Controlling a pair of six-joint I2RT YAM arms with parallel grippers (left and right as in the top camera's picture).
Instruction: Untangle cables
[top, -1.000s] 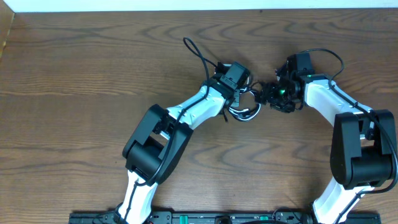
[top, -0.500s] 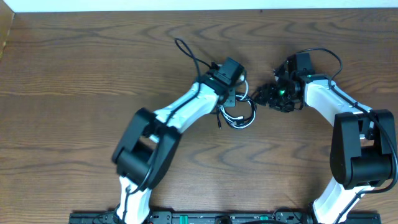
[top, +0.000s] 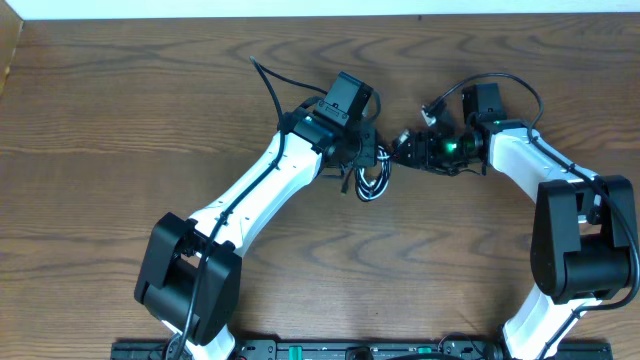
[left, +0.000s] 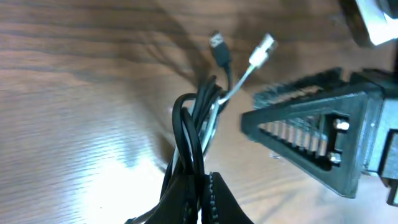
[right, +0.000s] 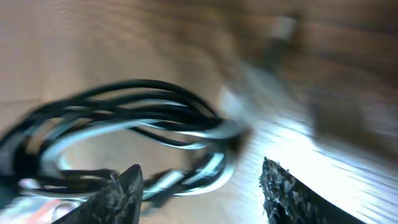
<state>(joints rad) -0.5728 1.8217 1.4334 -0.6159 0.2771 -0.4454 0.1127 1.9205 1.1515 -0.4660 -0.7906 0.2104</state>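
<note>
The cables (top: 373, 181) are a small coiled bundle of black cords and a white one. My left gripper (top: 362, 152) is shut on the black loops (left: 198, 127) and holds them off the table. A black plug (left: 217, 42) and a white plug (left: 262, 45) stick out beyond the coil. One black cable tail (top: 268, 82) hangs down and left. My right gripper (top: 408, 150) is open just right of the bundle. In the right wrist view the coil (right: 143, 118) lies in front of the open jaws (right: 205, 186), blurred.
The wooden table (top: 120, 150) carries both arms. The right gripper's finger (left: 311, 140) is close to the bundle in the left wrist view. A thick black robot wire (top: 510, 85) loops over the right wrist. A pale wall edge (top: 300, 8) runs along the back.
My left arm has risen, lifting the coil. My right gripper has moved a little to the left.
</note>
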